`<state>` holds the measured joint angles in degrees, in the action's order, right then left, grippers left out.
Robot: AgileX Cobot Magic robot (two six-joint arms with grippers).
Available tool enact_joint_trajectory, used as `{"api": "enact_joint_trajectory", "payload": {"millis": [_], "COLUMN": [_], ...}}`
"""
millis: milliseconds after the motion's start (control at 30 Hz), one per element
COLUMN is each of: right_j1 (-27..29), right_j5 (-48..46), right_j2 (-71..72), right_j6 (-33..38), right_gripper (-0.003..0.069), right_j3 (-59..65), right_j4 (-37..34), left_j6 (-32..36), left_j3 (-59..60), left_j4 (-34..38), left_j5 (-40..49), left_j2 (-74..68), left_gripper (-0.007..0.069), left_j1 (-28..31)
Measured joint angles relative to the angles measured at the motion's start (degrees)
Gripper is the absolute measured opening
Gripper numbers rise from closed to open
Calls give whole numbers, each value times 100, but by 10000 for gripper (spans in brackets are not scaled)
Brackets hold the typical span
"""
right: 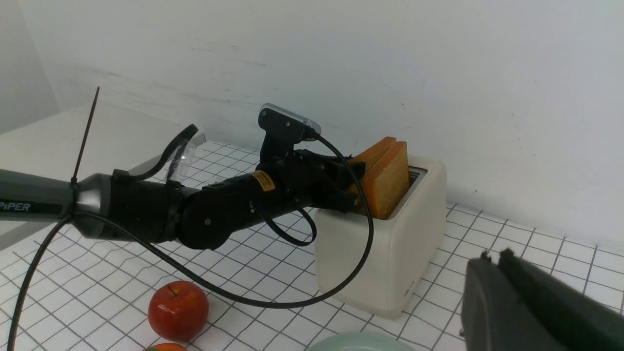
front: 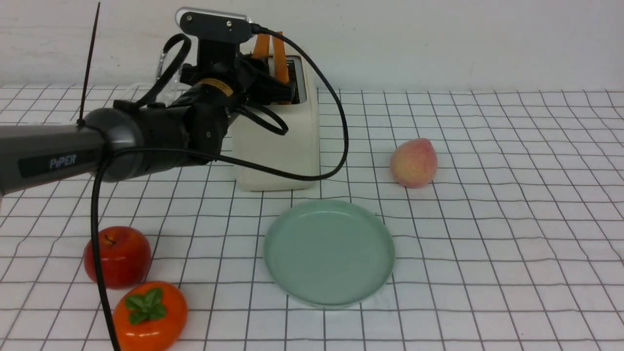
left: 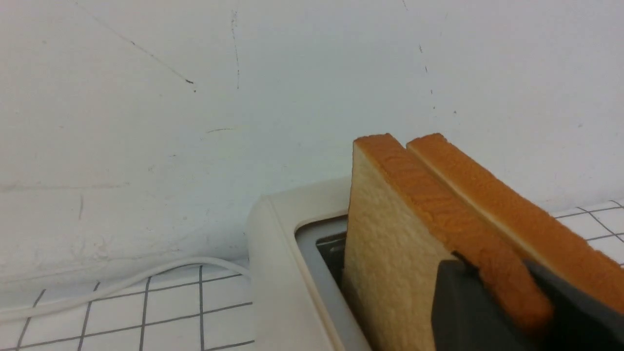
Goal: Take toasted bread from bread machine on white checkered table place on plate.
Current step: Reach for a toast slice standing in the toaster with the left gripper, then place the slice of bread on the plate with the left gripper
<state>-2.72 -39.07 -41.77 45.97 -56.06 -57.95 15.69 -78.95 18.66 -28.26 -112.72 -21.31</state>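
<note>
- Resting unheld on the checkered surface (front: 512, 234), the toaster (front: 282, 146) could tip or drag along if a slice binds in its slot during the lift.
- The green plate (front: 329, 253) lies bare just in front of the toaster.
- Both toast slices stand upright in the slots. The second slice (left: 512, 209) is so close that a finger might rub it and pull it along.
- The left pincer (left: 495, 275) pinches the nearer slice (left: 390, 253) across its top crust, and so shallow a hold could slip.
- The right pincer (right: 495, 256) hangs well apart from the toaster, pressed together and empty.
</note>
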Motion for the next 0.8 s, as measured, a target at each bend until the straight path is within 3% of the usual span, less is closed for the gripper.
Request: {"api": "enact_joint_trajectory", "payload": {"millis": [333, 567, 700, 800], "right_j1": [0, 0, 0, 0], "right_j5": [-24, 145, 217, 179], "right_j2": [0, 0, 0, 0], "right_j6": [0, 0, 0, 0], "right_gripper": [32, 32, 32, 32], "right_j3": [0, 0, 0, 0], "right_j4": [0, 0, -13, -13], "left_j6": [-4, 2, 2, -24], "left_j3": [0, 0, 0, 0], "left_j4": [228, 245, 247, 252], "left_j5": [-344, -392, 315, 1542], "left_j2": [126, 1119, 1970, 2617], "left_gripper": [76, 76, 76, 76], "left_j1": [0, 0, 0, 0]}}
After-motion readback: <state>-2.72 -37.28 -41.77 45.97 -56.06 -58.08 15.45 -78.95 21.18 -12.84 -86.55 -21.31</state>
